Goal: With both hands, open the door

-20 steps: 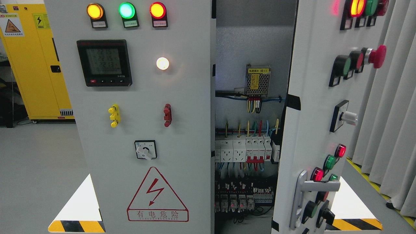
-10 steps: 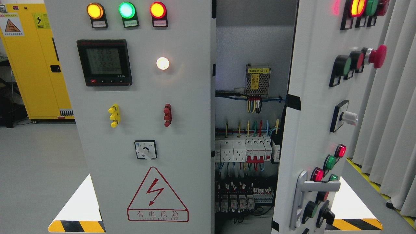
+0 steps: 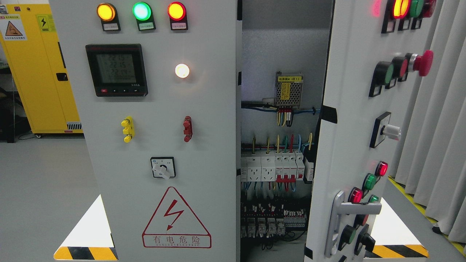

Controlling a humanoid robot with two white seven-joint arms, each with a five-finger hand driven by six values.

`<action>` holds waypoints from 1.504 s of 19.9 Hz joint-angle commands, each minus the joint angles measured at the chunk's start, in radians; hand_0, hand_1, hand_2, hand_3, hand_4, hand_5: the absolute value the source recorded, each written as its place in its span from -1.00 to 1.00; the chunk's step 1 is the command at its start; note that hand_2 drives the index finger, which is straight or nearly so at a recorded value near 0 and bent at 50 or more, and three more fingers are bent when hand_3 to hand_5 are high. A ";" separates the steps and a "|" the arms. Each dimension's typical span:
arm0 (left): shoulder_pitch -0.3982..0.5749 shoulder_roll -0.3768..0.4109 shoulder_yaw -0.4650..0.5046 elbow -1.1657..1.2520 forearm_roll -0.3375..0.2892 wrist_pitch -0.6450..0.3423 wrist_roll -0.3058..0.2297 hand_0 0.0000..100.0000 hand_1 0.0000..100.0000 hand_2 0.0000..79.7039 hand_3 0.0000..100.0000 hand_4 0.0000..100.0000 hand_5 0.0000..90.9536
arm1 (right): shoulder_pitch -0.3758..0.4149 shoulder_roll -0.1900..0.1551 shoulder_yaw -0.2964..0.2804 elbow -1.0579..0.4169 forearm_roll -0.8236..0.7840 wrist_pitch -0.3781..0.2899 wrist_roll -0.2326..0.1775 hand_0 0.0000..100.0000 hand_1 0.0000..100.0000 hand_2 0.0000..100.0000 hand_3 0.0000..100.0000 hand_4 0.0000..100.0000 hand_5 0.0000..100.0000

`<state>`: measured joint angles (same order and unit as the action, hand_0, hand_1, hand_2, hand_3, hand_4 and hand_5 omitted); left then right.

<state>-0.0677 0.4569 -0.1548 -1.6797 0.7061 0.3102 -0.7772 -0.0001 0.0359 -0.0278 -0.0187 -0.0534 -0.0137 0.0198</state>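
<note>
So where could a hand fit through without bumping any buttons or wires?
The clearest gap is the upper opening between the left panel and the swung-open right door, above the small power supply: only bare back wall there. Lower down it is crowded with breakers and wiring. The door's face is dotted with buttons around its handle.

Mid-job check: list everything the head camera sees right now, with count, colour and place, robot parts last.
right door: 1, grey, swung open at right
door handle: 1, silver, low on right door
emergency stop button: 1, red, upper right door
left panel: 1, grey, closed, centre-left
indicator lamps: 3, amber, green, red, top of left panel
meter: 1, black, below lamps
warning triangle: 1, red, low on left panel
breakers: row, white, inside cabinet
yellow cabinet: 1, far left
curtain: grey, far right
robot hands: none in view
</note>
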 commanded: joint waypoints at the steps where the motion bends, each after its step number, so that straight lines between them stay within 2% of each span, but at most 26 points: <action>1: -0.168 0.103 -0.094 -0.132 0.090 0.044 -0.004 -0.76 0.11 -1.00 -1.00 -1.00 -1.00 | -0.024 0.002 -0.006 -0.017 0.000 0.000 0.000 -1.00 0.00 -0.92 -1.00 -1.00 -1.00; 3: -0.246 0.097 -0.101 -0.127 0.125 0.069 -0.004 -0.76 0.11 -1.00 -1.00 -1.00 -1.00 | -0.026 -0.002 -0.006 -0.017 0.000 0.000 0.000 -1.00 0.00 -0.92 -1.00 -1.00 -1.00; 6: -0.369 0.098 -0.175 -0.123 0.147 0.075 -0.011 -0.76 0.11 -1.00 -1.00 -1.00 -1.00 | -0.026 -0.002 -0.006 -0.017 0.000 0.000 0.000 -1.00 0.00 -0.92 -1.00 -1.00 -1.00; 8: -0.426 0.085 -0.187 -0.121 0.191 0.089 -0.013 -0.76 0.11 -1.00 -1.00 -1.00 -1.00 | -0.026 0.001 -0.006 -0.017 0.000 0.000 0.000 -1.00 0.00 -0.92 -1.00 -1.00 -1.00; 12: -0.540 -0.035 -0.184 -0.065 0.205 0.174 -0.011 -0.76 0.11 -1.00 -1.00 -1.00 -1.00 | -0.024 -0.007 -0.006 -0.017 0.001 0.000 0.000 -1.00 0.00 -0.92 -1.00 -1.00 -1.00; 16: -0.717 -0.128 -0.184 0.026 0.205 0.246 -0.013 -0.76 0.11 -1.00 -1.00 -1.00 -1.00 | -0.026 -0.008 -0.006 -0.017 0.000 0.000 0.000 -1.00 0.00 -0.92 -1.00 -1.00 -1.00; 18: -0.776 -0.167 -0.187 0.079 0.205 0.280 -0.011 -0.76 0.11 -1.00 -1.00 -1.00 -1.00 | -0.026 -0.008 -0.006 -0.017 0.000 0.000 0.000 -1.00 0.00 -0.92 -1.00 -1.00 -1.00; 23: -0.862 -0.267 -0.183 0.205 0.187 0.300 -0.011 -0.76 0.11 -1.00 -1.00 -1.00 -1.00 | -0.026 -0.010 -0.006 -0.017 0.000 0.000 0.000 -1.00 0.00 -0.92 -1.00 -1.00 -1.00; 30: -0.926 -0.291 -0.187 0.204 0.193 0.305 -0.007 -0.76 0.11 -1.00 -1.00 -1.00 -1.00 | -0.026 -0.010 -0.006 -0.017 0.000 0.000 0.000 -1.00 0.00 -0.92 -1.00 -1.00 -1.00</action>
<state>-0.9185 0.2751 -0.3254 -1.5638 0.8966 0.6125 -0.7865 0.0000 0.0050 -0.0019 -0.0342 -0.0537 -0.0137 0.0191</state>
